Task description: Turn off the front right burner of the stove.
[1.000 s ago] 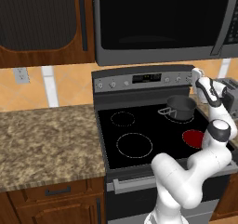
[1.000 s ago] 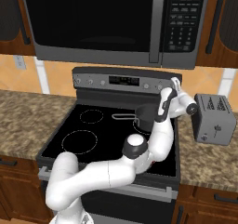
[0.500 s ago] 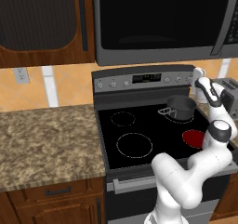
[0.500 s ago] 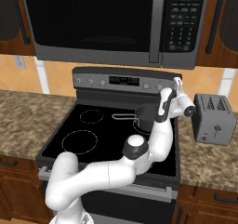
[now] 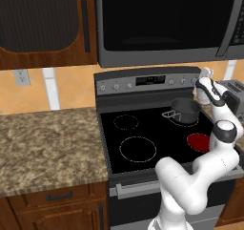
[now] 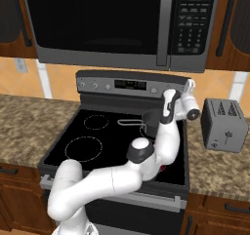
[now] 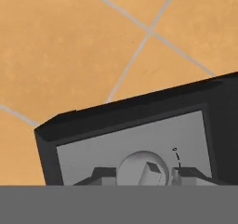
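At the right end of the stove's (image 5: 143, 143) grey back panel (image 5: 147, 83), the gripper (image 5: 206, 73) sits up against the rightmost knob (image 7: 142, 168). From the hand camera, that round grey knob lies between the two dark finger tips, one on each side and close to its edge; the jaws are spread about as wide as the knob, but whether they press on it cannot be told. Orange tiled wall (image 7: 93, 42) rises behind the panel.

On the black cooktop, the front right burner (image 5: 199, 141) glows red, near the front right corner of the stove and partly behind the arm's elbow in the left base camera. A dark pot (image 5: 185, 110) with a wire handle stands on the back right burner, just behind the red one and below the gripper. Both left burners (image 5: 137, 148) are thin white outlines. The panel carries a row of small knobs and a digital display (image 6: 130, 85) at its middle.

Right of the stove, a grey toaster (image 6: 227, 126) stands on the granite counter (image 5: 47, 143). Above the stove hangs a dark-doored microwave (image 6: 107, 24).
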You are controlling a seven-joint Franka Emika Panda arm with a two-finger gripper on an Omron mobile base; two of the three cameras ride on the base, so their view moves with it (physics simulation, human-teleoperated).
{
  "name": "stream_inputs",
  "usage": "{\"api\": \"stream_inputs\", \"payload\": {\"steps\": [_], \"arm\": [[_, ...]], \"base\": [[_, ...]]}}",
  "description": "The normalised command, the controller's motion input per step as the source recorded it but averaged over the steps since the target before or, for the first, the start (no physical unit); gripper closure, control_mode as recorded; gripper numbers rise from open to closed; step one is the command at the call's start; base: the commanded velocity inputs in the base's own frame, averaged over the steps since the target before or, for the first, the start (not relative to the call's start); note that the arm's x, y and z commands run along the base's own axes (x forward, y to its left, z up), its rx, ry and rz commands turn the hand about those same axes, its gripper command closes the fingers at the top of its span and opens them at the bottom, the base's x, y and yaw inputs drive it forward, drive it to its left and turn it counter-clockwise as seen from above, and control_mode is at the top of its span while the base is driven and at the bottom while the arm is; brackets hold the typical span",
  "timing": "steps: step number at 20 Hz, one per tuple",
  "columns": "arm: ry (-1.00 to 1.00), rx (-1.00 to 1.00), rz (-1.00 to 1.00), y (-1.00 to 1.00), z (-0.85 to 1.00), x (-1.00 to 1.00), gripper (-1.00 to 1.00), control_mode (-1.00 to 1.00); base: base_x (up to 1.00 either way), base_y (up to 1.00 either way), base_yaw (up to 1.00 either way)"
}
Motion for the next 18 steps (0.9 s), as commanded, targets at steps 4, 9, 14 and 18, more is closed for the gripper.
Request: {"api": "stream_inputs", "payload": {"steps": [4,9,14,18], "arm": [[0.18,0.39,-0.13,-0.55,0.13,0.0,1.0,-1.0],[0.21,0.43,-0.13,-0.56,0.19,0.0,1.0,-1.0],[0.24,0.5,-0.11,-0.58,0.26,0.0,1.0,-1.0],[0.3,0.58,-0.11,-0.6,0.32,0.0,1.0,-1.0]], "base": [[0.0,0.0,0.0],[0.0,0.0,0.0],[0.0,0.0,0.0],[0.0,0.0,0.0]]}}
